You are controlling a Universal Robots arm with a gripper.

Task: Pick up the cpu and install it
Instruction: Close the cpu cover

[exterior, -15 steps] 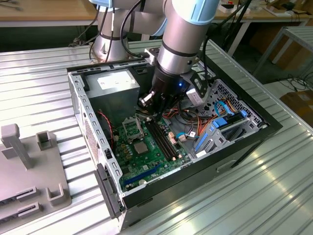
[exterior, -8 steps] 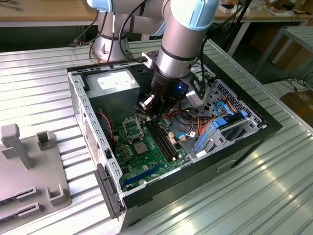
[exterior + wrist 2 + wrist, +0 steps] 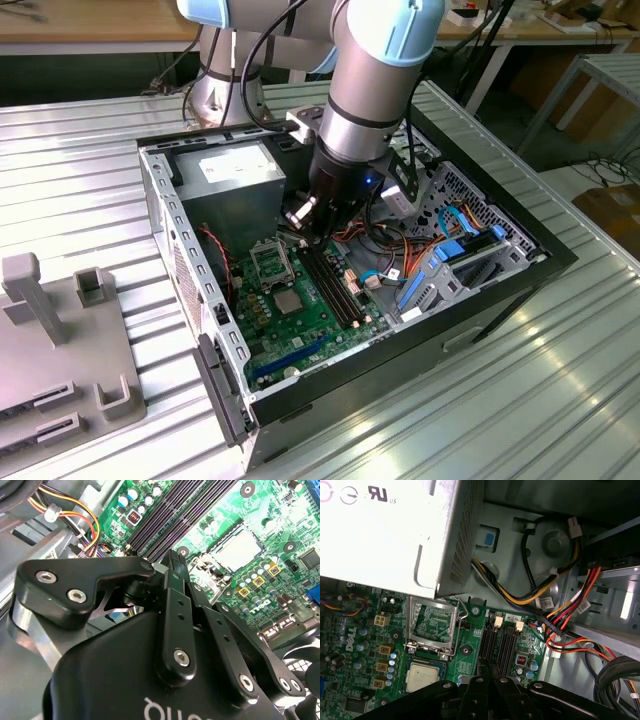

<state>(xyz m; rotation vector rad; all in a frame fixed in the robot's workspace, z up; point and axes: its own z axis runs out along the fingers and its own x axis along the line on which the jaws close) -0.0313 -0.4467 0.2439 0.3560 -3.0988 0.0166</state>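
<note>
The cpu (image 3: 288, 302) is a small silver square lying flat in its socket on the green motherboard (image 3: 330, 325). It also shows in both wrist views, cpu (image 3: 239, 548) and cpu (image 3: 422, 676). The socket's metal retention frame (image 3: 431, 625) stands swung open beside it, toward the power supply. My gripper (image 3: 299, 222) hangs inside the case above the black memory slots (image 3: 497, 647), a short way from the cpu and not touching it. Its black fingers (image 3: 175, 565) are shut together with nothing between them.
The big grey power supply box (image 3: 228, 170) fills the case's back corner. Bundles of coloured cables (image 3: 555, 605) run beside the memory slots. Blue drive brackets (image 3: 450, 262) sit at the exterior view's right. A grey fixture (image 3: 60, 340) stands on the ribbed table.
</note>
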